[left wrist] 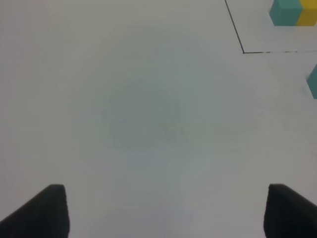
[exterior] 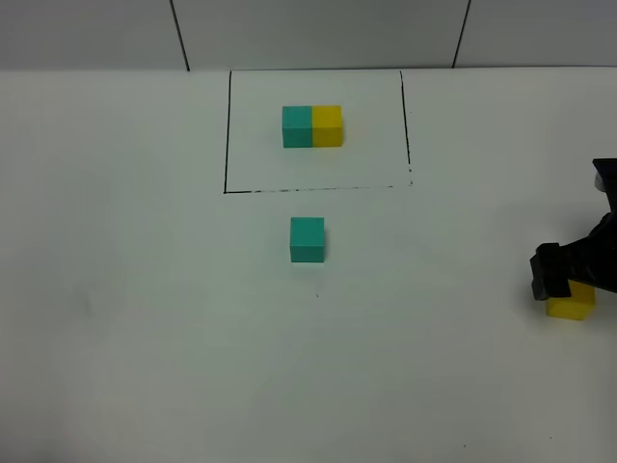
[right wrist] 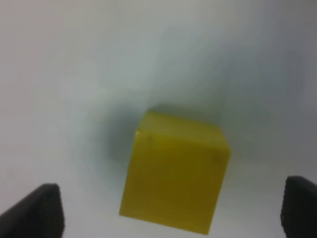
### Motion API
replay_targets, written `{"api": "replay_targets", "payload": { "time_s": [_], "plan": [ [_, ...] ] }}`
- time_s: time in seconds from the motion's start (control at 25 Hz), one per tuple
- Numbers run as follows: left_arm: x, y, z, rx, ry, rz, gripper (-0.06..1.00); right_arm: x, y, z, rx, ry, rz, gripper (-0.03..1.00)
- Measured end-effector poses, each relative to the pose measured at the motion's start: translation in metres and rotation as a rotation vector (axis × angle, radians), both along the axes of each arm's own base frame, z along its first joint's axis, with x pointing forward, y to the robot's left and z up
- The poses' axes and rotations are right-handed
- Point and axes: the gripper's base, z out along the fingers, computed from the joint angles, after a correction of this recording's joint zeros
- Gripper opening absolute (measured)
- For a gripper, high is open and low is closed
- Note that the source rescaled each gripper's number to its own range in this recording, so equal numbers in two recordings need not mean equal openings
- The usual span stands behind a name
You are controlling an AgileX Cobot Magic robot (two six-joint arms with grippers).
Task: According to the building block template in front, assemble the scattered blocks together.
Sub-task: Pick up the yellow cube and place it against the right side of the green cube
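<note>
The building block template (exterior: 311, 126), a teal and a yellow cube joined, lies inside a thin black rectangle at the back; it also shows in the left wrist view (left wrist: 294, 12). The loose teal cube (exterior: 307, 239) sits just in front of the rectangle, and its edge shows in the left wrist view (left wrist: 313, 82). The loose yellow cube (exterior: 571, 307) rests on the table at the far right. My right gripper (exterior: 562, 282) hangs over it, open, with the yellow cube (right wrist: 176, 171) between its spread fingers (right wrist: 37, 210). My left gripper (left wrist: 168, 213) is open and empty over bare table; it is out of the exterior view.
The white table (exterior: 145, 318) carries the drawn black rectangle (exterior: 228, 135). A grey tiled wall (exterior: 318, 29) rises behind the table's back edge. The right arm (exterior: 605, 231) enters from the right edge.
</note>
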Motion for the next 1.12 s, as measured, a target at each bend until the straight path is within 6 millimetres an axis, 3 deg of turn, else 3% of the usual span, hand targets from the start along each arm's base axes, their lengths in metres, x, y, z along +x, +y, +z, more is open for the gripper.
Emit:
{"api": "replay_targets", "payload": {
  "time_s": [0.4,0.76,1.12],
  "plan": [
    [0.000,0.000,0.000,0.000,0.000,0.000,0.71,0.003,0.000,-0.018,0.005,0.046,-0.001,0.82],
    [0.000,0.000,0.000,0.000,0.000,0.000,0.71,0.006,-0.001,-0.019,0.004,0.018,-0.007,0.82],
    [0.000,0.000,0.000,0.000,0.000,0.000,0.71,0.008,-0.001,-0.026,0.004,0.029,-0.008,0.62]
  ]
}}
